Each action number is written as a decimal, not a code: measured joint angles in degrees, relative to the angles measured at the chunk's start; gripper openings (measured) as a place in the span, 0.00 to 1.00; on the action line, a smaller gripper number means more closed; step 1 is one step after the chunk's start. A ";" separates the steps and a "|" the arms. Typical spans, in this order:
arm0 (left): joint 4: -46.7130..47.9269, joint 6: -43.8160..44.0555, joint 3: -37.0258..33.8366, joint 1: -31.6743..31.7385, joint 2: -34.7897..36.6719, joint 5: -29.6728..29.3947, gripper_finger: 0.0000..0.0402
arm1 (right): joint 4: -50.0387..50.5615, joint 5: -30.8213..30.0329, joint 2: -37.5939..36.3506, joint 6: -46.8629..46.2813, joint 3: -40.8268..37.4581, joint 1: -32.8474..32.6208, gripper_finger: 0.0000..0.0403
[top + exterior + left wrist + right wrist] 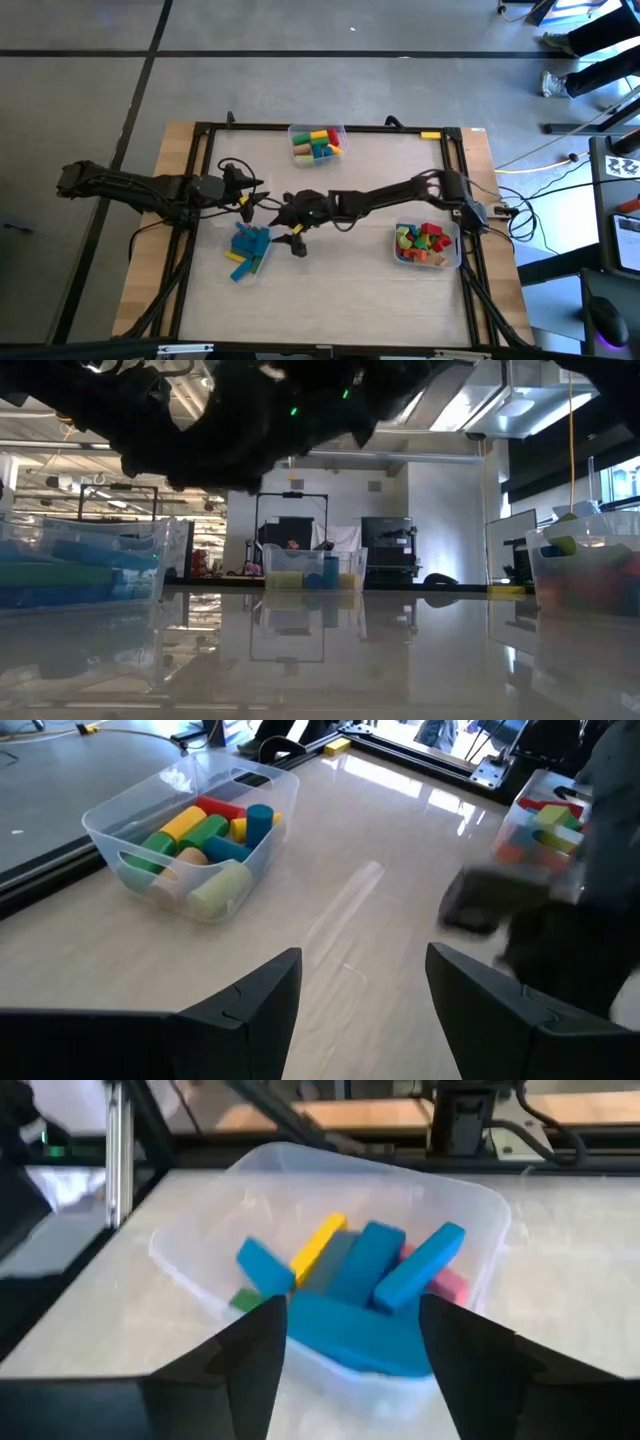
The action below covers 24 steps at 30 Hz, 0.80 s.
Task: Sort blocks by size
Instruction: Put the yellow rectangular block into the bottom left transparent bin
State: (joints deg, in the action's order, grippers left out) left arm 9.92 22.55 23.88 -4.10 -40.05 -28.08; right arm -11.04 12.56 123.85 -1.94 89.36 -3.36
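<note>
Right gripper (345, 1345) part open over bin (480, 1215) of long blocks (415, 1270), bare tabletop (350, 200) beyond

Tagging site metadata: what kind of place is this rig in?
Looks like a robotics lab or workshop, not a home. A framed table stands on bare concrete floor, open ceiling ducts run overhead, and equipment racks line the room behind.

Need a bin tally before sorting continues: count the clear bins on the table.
3: one bin at the table's far edge, one bin on the right side, one bin left of centre beside both arms.
</note>
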 joint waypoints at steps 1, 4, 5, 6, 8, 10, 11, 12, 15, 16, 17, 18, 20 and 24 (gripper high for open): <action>0.03 0.01 0.00 0.00 0.00 0.00 0.52 | 2.88 -0.11 -1.46 0.78 0.00 0.00 0.58; 0.12 1.11 0.00 -0.02 0.02 0.00 0.52 | 11.65 -2.36 -6.40 2.17 0.16 0.00 0.58; 0.24 1.34 0.00 -0.02 0.02 0.00 0.52 | 14.73 -3.66 -7.73 2.37 0.18 0.00 0.58; 0.24 1.39 0.00 -0.02 0.02 0.00 0.52 | 17.82 -5.15 -9.00 2.44 0.20 -0.01 0.58; 0.28 1.19 0.00 -0.02 0.02 0.00 0.52 | 25.25 -8.56 -11.25 2.39 0.11 -0.07 0.58; 0.83 0.76 0.00 -0.02 0.02 0.00 0.52 | 31.80 -12.24 -13.69 2.20 0.11 -0.07 0.58; 1.51 0.72 0.00 -0.04 0.00 -0.01 0.52 | 34.94 -14.58 -14.85 2.07 0.11 -0.07 0.58; 2.06 0.67 0.00 -0.02 -0.11 0.00 0.52 | 37.07 -17.44 -15.75 1.92 0.11 -0.07 0.58; 2.34 -0.15 0.00 -0.02 -0.14 0.00 0.52 | 42.68 -29.02 -17.65 0.37 -2.03 -0.03 0.55; 2.18 -0.60 0.00 -0.02 -0.07 0.00 0.52 | 43.80 -32.74 -18.19 -0.55 -3.91 0.20 0.54; 2.25 -1.11 0.00 -0.02 -0.02 -0.01 0.52 | 44.56 -36.06 -18.78 -1.35 -6.12 0.59 0.53; 2.21 -1.83 0.00 -0.02 -0.02 0.00 0.52 | 45.52 -38.86 -19.56 -2.82 -8.61 1.07 0.51; 1.63 -3.27 0.00 -0.02 -0.02 -0.01 0.52 | 47.59 -43.37 -21.75 -6.90 -14.14 2.92 0.48; 0.29 -4.76 0.00 -0.02 -0.02 0.00 0.52 | 49.26 -46.22 -27.46 -14.27 -23.86 9.99 0.39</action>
State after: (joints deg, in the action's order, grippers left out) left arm 10.21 17.79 23.88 -4.12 -40.07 -28.08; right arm 38.22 -33.67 96.38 -16.21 65.50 6.64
